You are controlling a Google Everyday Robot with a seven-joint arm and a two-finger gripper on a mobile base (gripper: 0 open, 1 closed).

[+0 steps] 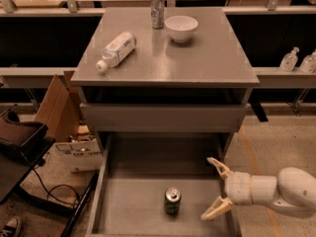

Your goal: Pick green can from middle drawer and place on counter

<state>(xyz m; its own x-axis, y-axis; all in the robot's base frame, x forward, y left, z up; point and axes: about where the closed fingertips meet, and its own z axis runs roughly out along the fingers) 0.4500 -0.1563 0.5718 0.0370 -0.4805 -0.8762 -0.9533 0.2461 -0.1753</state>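
Two claw [211, 187] fingers spread wide, holding nothing, right of green can [172, 201].

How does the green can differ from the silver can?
The green can is short; the silver can is taller and slimmer. The green can stands in the open drawer, the silver can on the counter. Both stand upright. The gripper, jaws open, is beside the green can, not touching it.

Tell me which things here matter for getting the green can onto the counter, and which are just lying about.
Job: green can, standing in the middle drawer; counter; gripper, open, beside the can.
Lying about: plastic bottle, silver can, white bowl.
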